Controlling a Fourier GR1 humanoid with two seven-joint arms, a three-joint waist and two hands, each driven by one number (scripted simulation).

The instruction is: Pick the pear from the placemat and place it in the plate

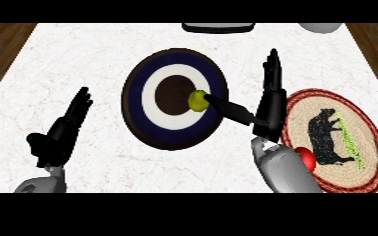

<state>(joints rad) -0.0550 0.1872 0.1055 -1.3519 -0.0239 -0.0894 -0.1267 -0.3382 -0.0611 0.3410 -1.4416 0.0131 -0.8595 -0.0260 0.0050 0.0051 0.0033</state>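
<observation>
White marbled counter (pixel 88 60) carrying everything, wood showing at both far corners. Round plate (pixel 140 115) w/ navy rim, white ring, dark centre sitting mid-counter. Round woven placemat (pixel 310 105), red border, black animal print, lying at right, well apart from plate. Dark-rimmed white obj (pixel 218 27) and pale rounded obj (pixel 319 27) sitting at far edge, both cropped, can't ID.

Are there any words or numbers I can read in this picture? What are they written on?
No words or numbers can be read here.
The round placemat has a black animal shape and a green streak beside it that might be lettering, but it is too blurred to read.
The plate has only dark blue, white and brown rings, no writing.
The pear has no label.
</observation>
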